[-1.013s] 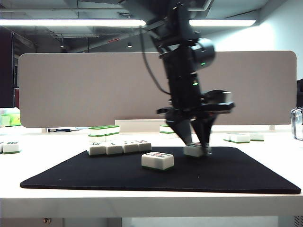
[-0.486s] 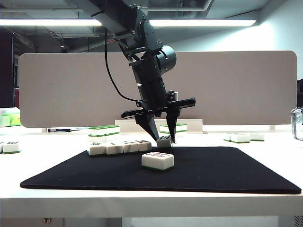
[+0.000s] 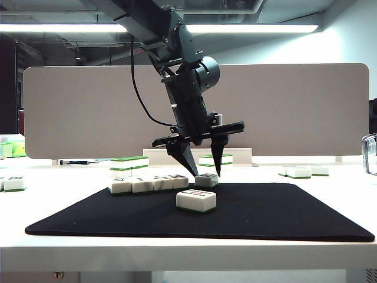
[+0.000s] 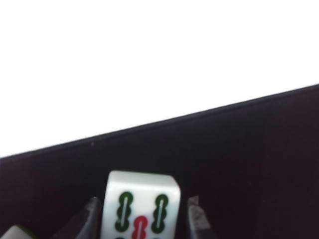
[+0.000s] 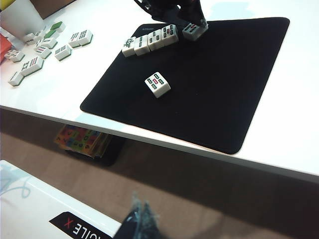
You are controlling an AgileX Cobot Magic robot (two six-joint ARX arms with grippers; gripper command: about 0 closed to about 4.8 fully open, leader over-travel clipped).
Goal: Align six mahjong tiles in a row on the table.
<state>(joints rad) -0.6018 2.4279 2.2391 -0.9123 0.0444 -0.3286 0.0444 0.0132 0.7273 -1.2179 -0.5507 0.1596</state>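
A row of several white mahjong tiles (image 3: 150, 184) (image 5: 149, 39) lies on the black mat (image 3: 283, 212) on the table (image 3: 177, 250). One more tile (image 3: 206, 180) (image 4: 141, 209) (image 5: 194, 31) rests on the mat at the row's right end, a small gap from it. My left gripper (image 3: 203, 171) (image 4: 144, 221) points down over this tile, open, with its fingers (image 4: 197, 219) on either side and off its faces. A single tile (image 3: 196, 200) (image 5: 157, 83) lies alone nearer the front of the mat. My right gripper (image 5: 142, 219) is shut, hanging off the table's front edge.
Double-stacked tiles with green tops (image 3: 129, 162) stand behind the row. Loose tiles lie off the mat at the far right (image 3: 300, 171) and at the left (image 5: 50, 50), beside a white cup (image 5: 20, 17). A grey partition (image 3: 88, 112) closes the back.
My left gripper carried a tile leftward from the right-middle of the mat to the end of the row, set it down and opened its jaws.
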